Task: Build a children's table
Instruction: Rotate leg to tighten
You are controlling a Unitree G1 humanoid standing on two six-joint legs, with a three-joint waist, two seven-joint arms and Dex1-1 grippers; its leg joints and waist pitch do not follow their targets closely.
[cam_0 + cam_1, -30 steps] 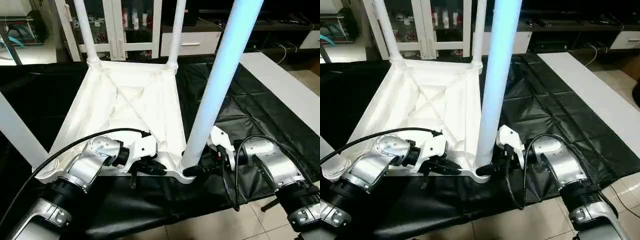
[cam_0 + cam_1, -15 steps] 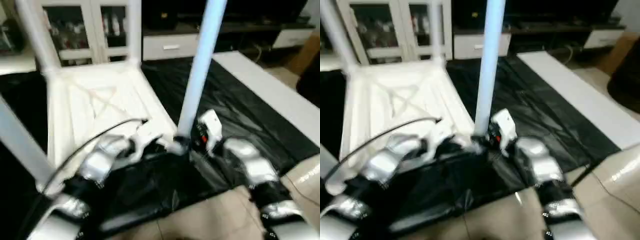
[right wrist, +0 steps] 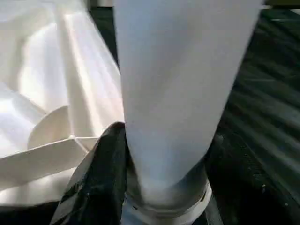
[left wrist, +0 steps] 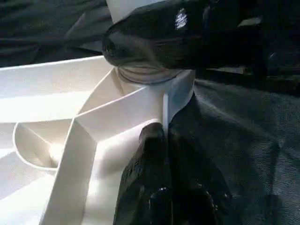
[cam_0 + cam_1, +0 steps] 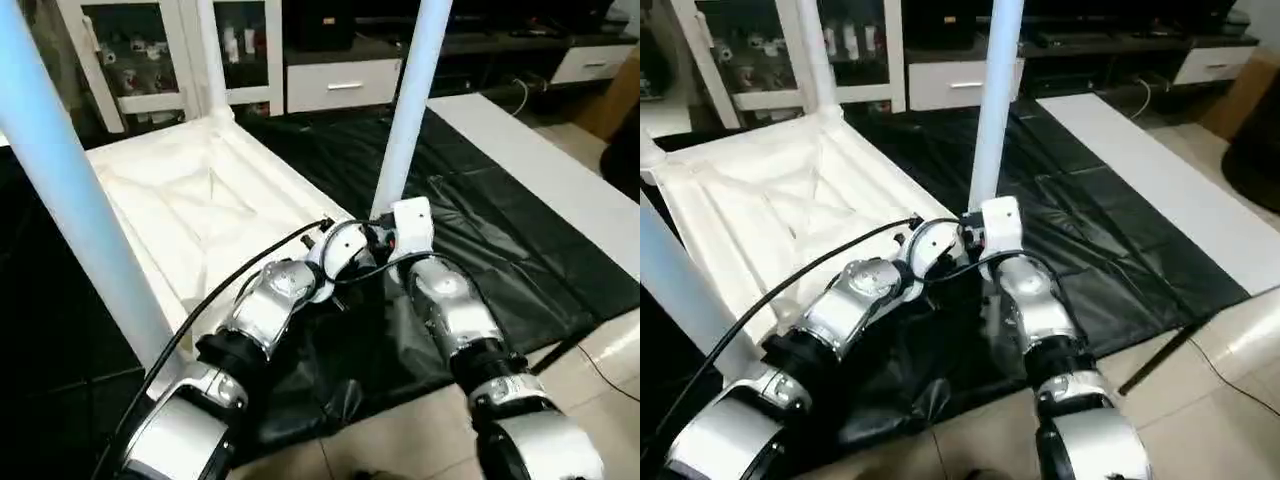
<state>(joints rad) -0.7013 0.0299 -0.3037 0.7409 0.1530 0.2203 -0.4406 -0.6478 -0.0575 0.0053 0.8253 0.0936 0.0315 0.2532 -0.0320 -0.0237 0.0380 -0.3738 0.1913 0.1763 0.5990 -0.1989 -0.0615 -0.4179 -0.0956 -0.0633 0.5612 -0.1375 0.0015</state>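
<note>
- The tabletop is lying upside down on a black sheet, so its ribbed underside and corner sockets are facing up and the legs can go in from above.
- The right gripper is closing around the base of the near leg, just above the threaded collar. One black finger is pressing on the tube on one side; the other finger is on the opposite side. I judge that it is holding low so that it can turn the leg into the socket without bending it.
- The left gripper is pinching the thin wall of the tabletop right at that corner, with its fingers closed on the rim. In my judgement it is bracing the tabletop so that it does not spin with the leg.
- In the head view, both grippers are meeting at the tabletop corner at about 5 o'clock of the tabletop, touching the same socket.
- Counting legs: I am seeing three in the left eye view, one at 5 o'clock, one at 1 o'clock, and one at 8 o'clock. A fourth corner socket is showing at 11 o'clock in the right eye view, but I cannot tell whether a leg stands there.
- One tabletop, two grippers, one sheet.
</note>
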